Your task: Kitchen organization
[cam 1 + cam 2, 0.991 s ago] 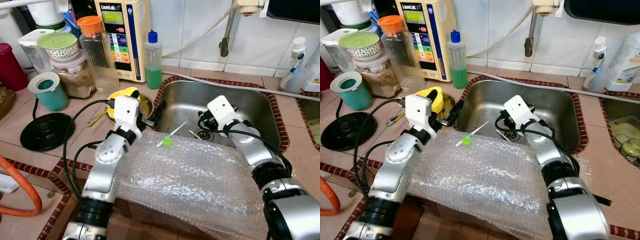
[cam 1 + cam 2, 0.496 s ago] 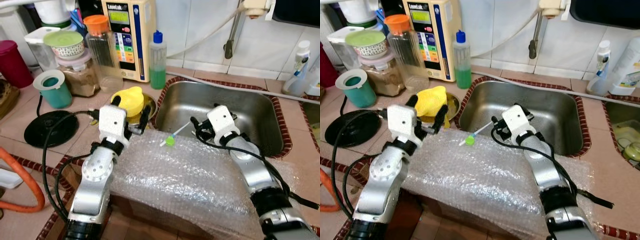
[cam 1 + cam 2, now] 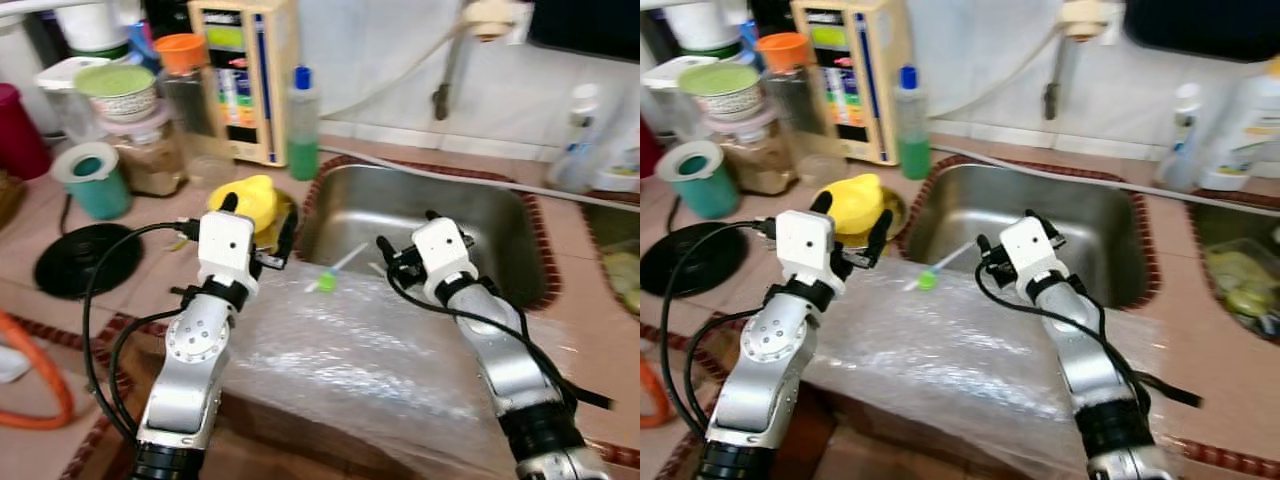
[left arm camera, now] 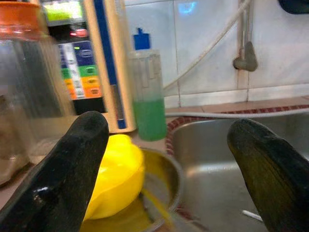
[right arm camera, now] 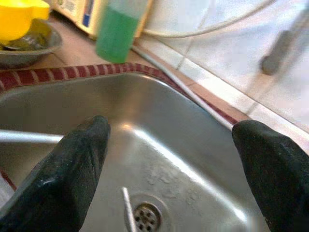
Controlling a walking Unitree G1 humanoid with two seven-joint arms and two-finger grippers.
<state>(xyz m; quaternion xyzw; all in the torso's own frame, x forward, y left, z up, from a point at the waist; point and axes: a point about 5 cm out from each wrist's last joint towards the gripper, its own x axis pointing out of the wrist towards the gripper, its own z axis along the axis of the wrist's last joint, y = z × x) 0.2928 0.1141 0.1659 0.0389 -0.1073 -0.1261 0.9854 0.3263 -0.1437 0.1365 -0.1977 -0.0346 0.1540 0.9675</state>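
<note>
Here the left gripper hovers by the metal bowl and the right one over the sink, jaws spread wide and holding nothing. The left gripper (image 3: 255,215) faces the yellow lid (image 4: 116,179) in its metal bowl (image 4: 164,181), which lies just ahead of its fingers. The green-headed brush (image 3: 327,281) rests between the two grippers, on the wrap's edge. The right gripper (image 3: 405,240) points into the basin, toward the drain (image 5: 145,215).

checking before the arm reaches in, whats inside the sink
In the steel sink: a drain and a thin white stick beside it. The bubble wrap covers the sink's near edge.
</note>
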